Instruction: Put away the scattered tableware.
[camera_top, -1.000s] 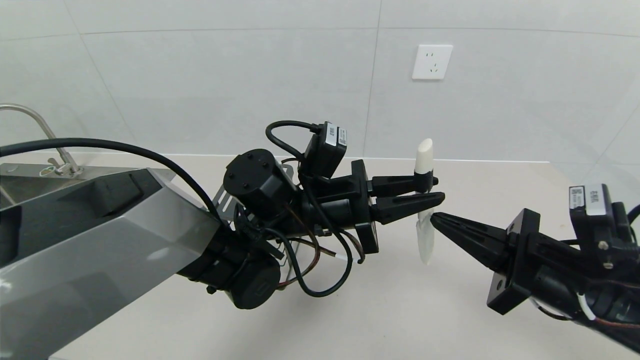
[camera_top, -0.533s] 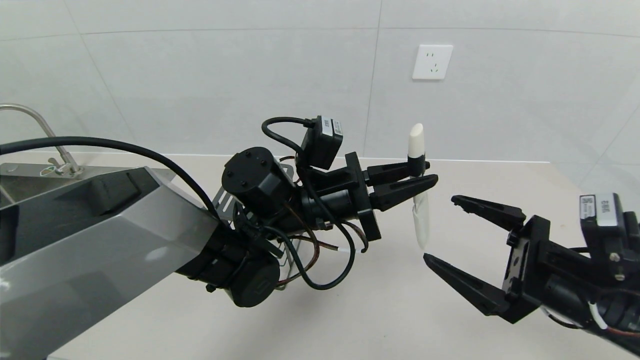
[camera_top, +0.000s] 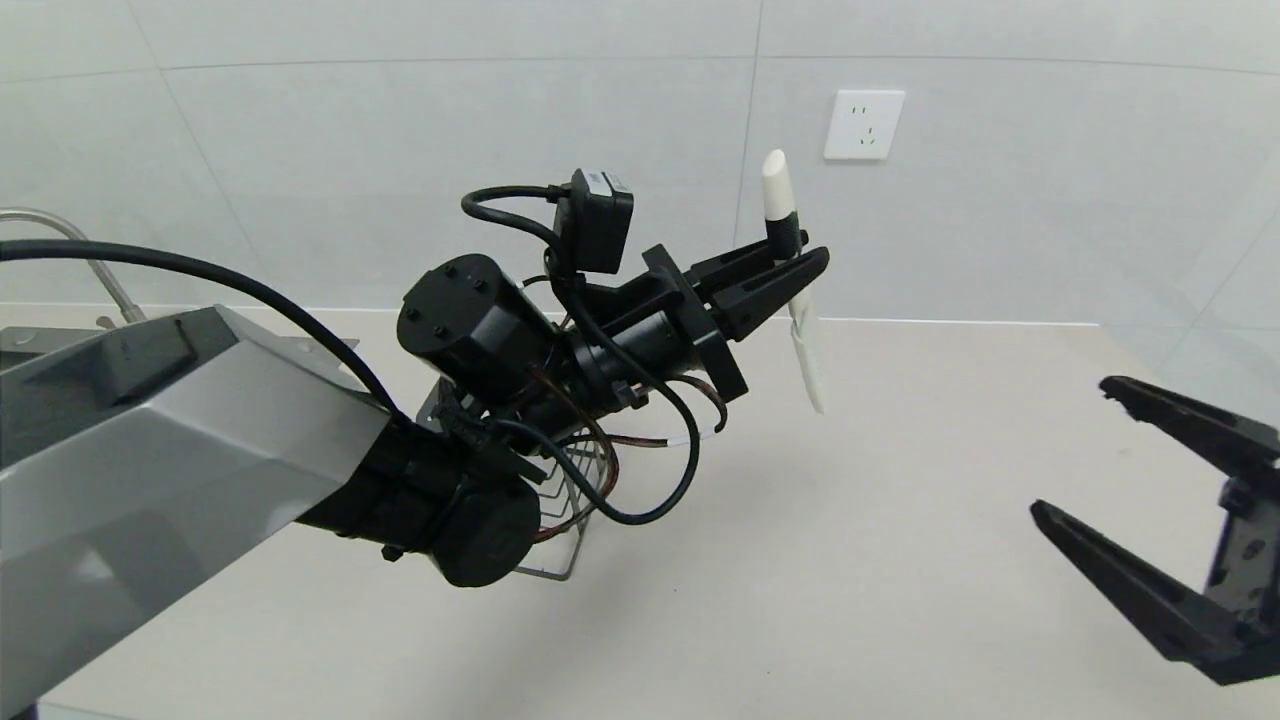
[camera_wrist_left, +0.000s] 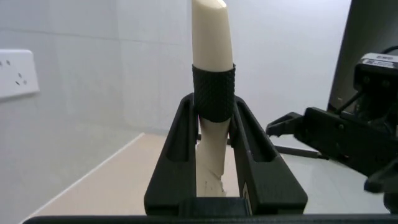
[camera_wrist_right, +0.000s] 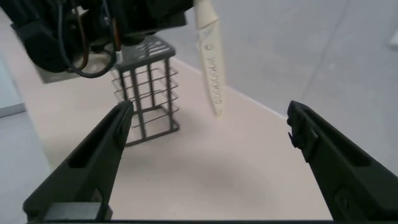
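A white knife (camera_top: 806, 345) with a cream handle and a black grip band hangs upright in the air above the counter. My left gripper (camera_top: 800, 262) is shut on the knife at the band, handle end up and blade down. From the left wrist the knife (camera_wrist_left: 211, 56) stands between the two fingers of that gripper (camera_wrist_left: 208, 109). My right gripper (camera_top: 1070, 447) is open at the lower right, well apart from the knife. Its two fingers (camera_wrist_right: 93, 162) frame the blade (camera_wrist_right: 211, 68) from a distance.
A wire cutlery basket (camera_wrist_right: 146, 93) stands on the beige counter (camera_top: 850, 560), partly hidden under my left arm (camera_top: 560, 520). A sink with a faucet (camera_top: 60, 235) lies at the far left. A wall outlet (camera_top: 864, 123) sits on the tiled wall behind.
My right gripper, shut at the blade a second ago, opened and drew back to the right. My left gripper rose and shifted left with the knife.
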